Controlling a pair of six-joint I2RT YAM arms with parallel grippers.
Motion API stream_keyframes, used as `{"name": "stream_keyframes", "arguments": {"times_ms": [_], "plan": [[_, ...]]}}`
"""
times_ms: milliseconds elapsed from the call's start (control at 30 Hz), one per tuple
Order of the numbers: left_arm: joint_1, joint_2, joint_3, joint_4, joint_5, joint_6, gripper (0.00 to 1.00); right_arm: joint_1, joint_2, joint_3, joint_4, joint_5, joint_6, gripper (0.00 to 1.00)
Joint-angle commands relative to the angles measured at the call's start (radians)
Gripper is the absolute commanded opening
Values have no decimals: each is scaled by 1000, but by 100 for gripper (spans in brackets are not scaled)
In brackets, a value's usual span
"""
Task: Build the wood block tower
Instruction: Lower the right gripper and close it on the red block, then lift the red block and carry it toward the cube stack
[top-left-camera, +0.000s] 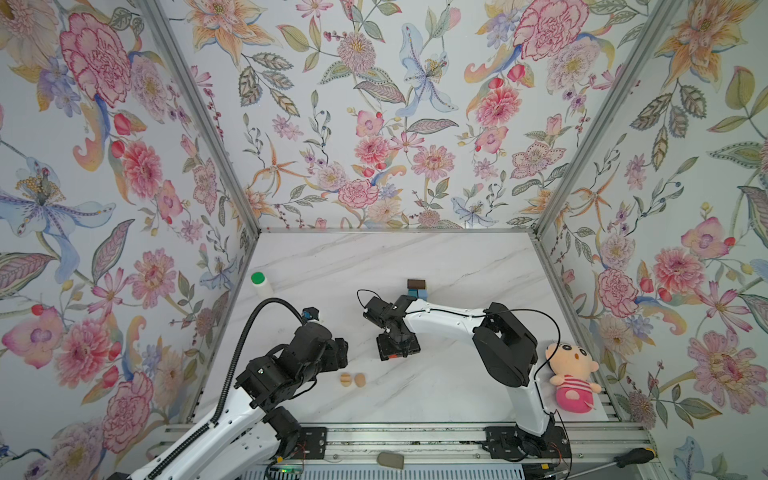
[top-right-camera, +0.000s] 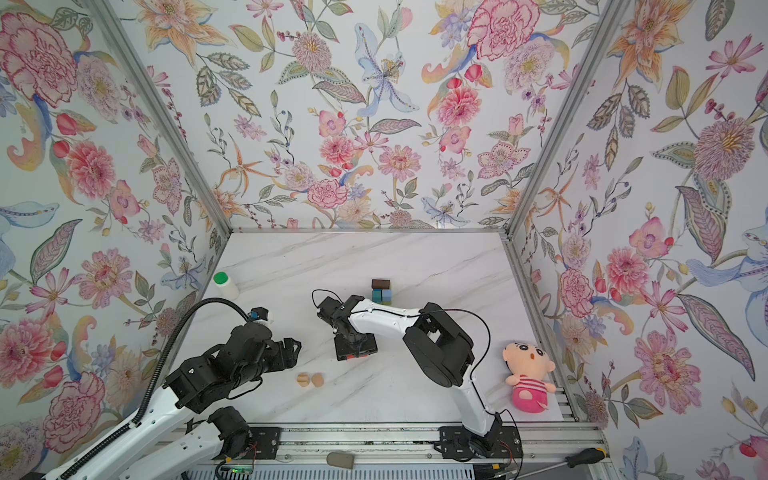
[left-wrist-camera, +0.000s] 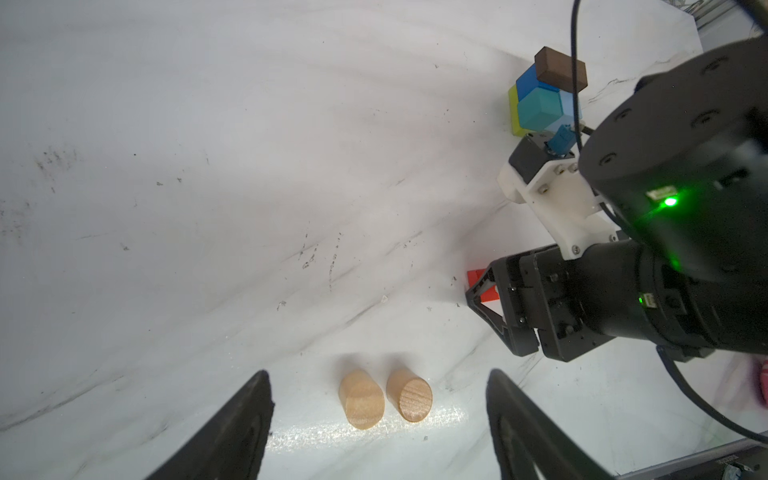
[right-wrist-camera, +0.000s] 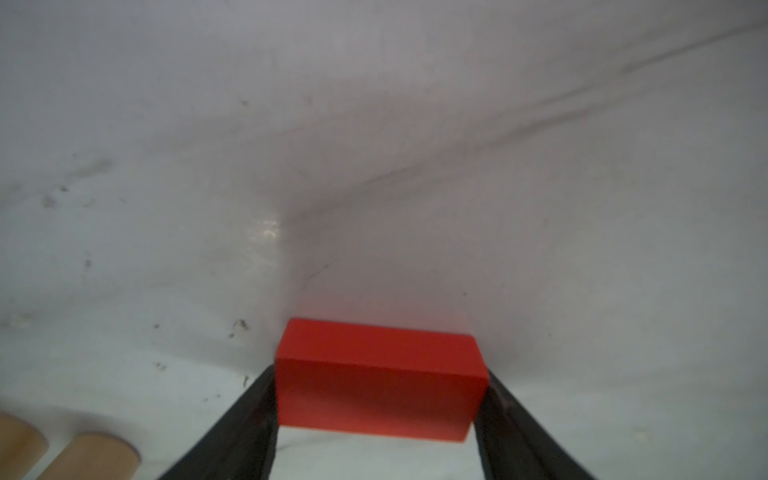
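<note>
Red wood, 1 pc: red oblong (right-wrist-camera: 380, 382), between open fingers of right pincer (right-wrist-camera: 380, 399), not yet clamped, w/ one black finger (right-wrist-camera: 253, 415) at each short end. Sits approx. mid-bench (top-left-camera: 457, 266) in both top views, mostly hidden under that pincer. Cannot tell whether resting on bench or lifted.

Tower (left-wrist-camera: 540, 95) behind right pincer, toward back of bench, apart from red oblong. Counted there, 4 cubes, all touching:
- 1 lime-green cube (left-wrist-camera: 514, 112)
- 1 blue cube (left-wrist-camera: 528, 82)
- 1 teal cube (left-wrist-camera: 539, 109)
- 1 light-blue cube (left-wrist-camera: 567, 102)

Plus 1 brown oblong (left-wrist-camera: 560, 68) on top. Exact layering of cubes unclear.

Tan cylinders, 2 pcs (left-wrist-camera: 360, 399) (left-wrist-camera: 409, 399): standing upright, just beside each other, front-left of bench ctr, apart from red oblong and well apart from tower.

Left pincer (left-wrist-camera: 378, 374): spread wide, holding nothing, near tan cylinders w/o touching. In wrist view, both cylinders framed btw. its two fingers (left-wrist-camera: 245, 415).

Other items, 1 each:
- white bottle (top-left-camera: 262, 283) w/ green cap, at left edge of bench
- pink plush doll (top-left-camera: 572, 382), front-right corner
- screwdriver (top-left-camera: 633, 457) on front frame rail
</note>
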Motion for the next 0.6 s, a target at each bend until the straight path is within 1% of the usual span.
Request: {"name": "stream_keyframes", "arguments": {"times_ms": [0,167,300,467,567], "plan": [[11,12,33,21,-9,41,82,-9,-14,5,10,-13,1,73],[12,35,44,27,-7,75,82,-7,-15,11,20,-26,31,77],[12,46,48,26,-5,101,83,-4,-6,19,21,-21,52,77],[18,55,60,18,-6,139,83,-3,-2,19,21,-3,88,68],[25,57,67,16,0,162,83,-4,-1,19,19,2,101,58]]}}
